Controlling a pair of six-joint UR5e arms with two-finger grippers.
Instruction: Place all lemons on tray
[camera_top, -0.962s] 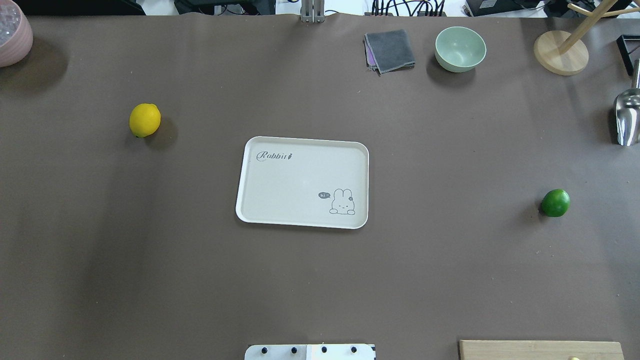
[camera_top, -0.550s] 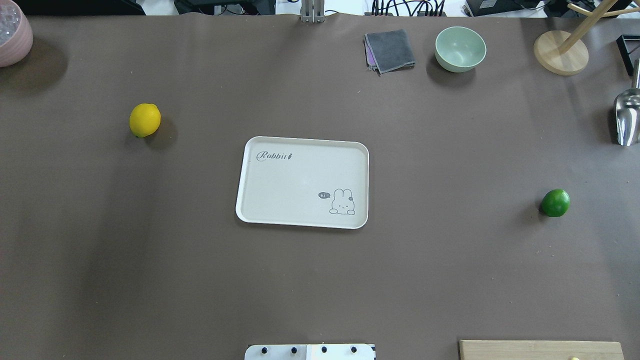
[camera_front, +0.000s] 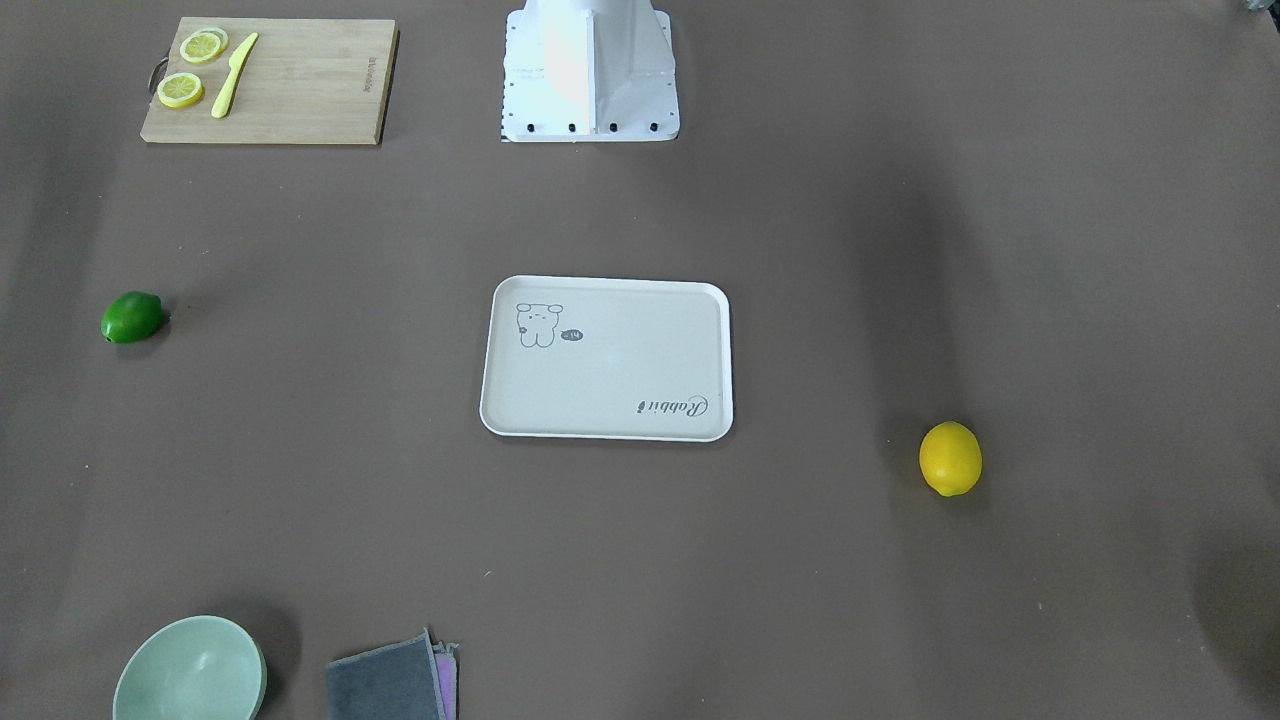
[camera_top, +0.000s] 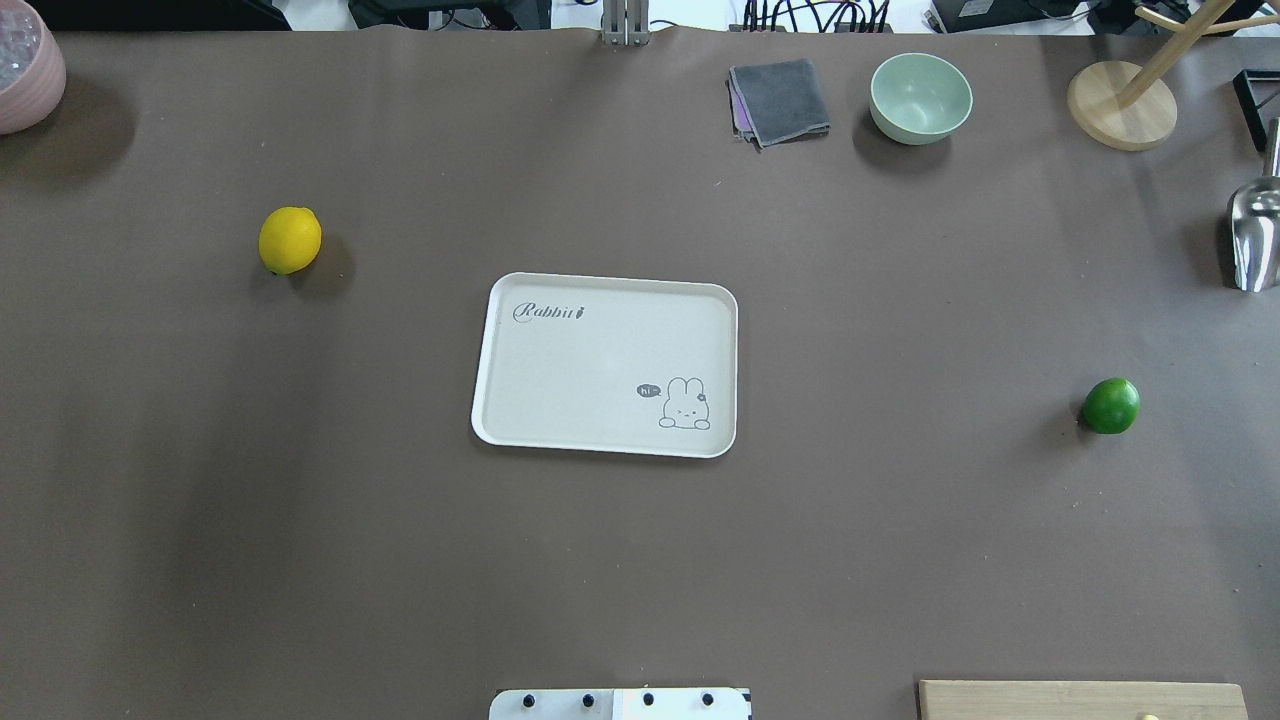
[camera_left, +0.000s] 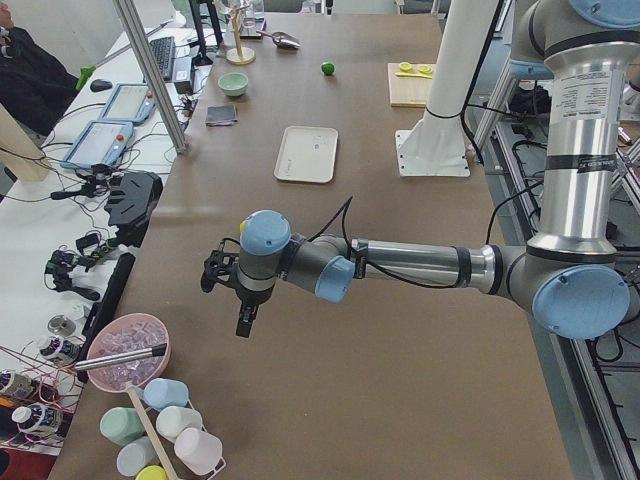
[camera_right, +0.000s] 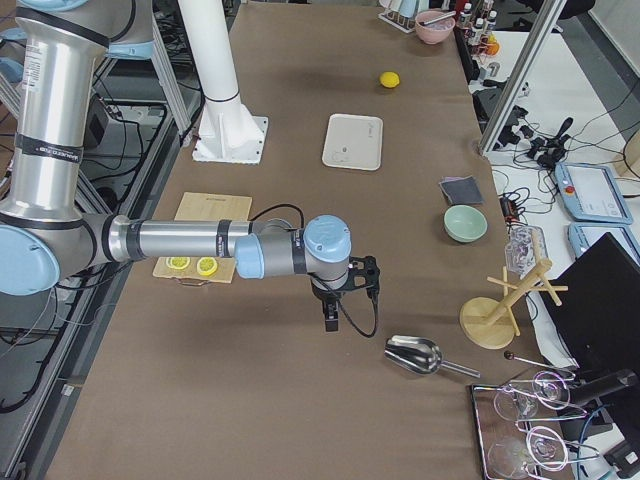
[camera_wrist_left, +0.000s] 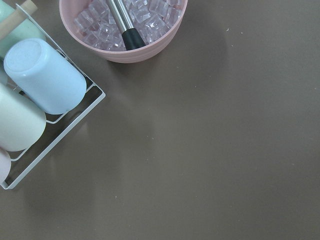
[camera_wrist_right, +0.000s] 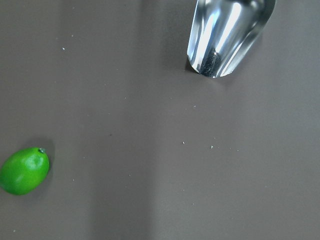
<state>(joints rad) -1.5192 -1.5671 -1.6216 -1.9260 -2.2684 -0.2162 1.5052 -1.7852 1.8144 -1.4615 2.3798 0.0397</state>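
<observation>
The cream tray (camera_top: 604, 364) with the rabbit drawing lies mid-table, with nothing on it; it also shows in the front view (camera_front: 606, 358). The yellow lemon (camera_top: 290, 240) lies on the table left of it, also in the front view (camera_front: 950, 458). The green lemon (camera_top: 1110, 405) lies far right, also in the front view (camera_front: 132, 316) and the right wrist view (camera_wrist_right: 24, 171). My left gripper (camera_left: 243, 322) hovers over the table's left end, away from the yellow lemon. My right gripper (camera_right: 331, 318) hovers at the right end. I cannot tell if either is open.
A cutting board (camera_front: 268, 80) with lemon slices and a knife lies near the base. A green bowl (camera_top: 920, 97), grey cloth (camera_top: 780, 101), wooden stand (camera_top: 1120, 105) and metal scoop (camera_top: 1255, 235) sit far and right. A pink bowl of ice (camera_wrist_left: 124, 27) and cup rack (camera_wrist_left: 35, 100) are left.
</observation>
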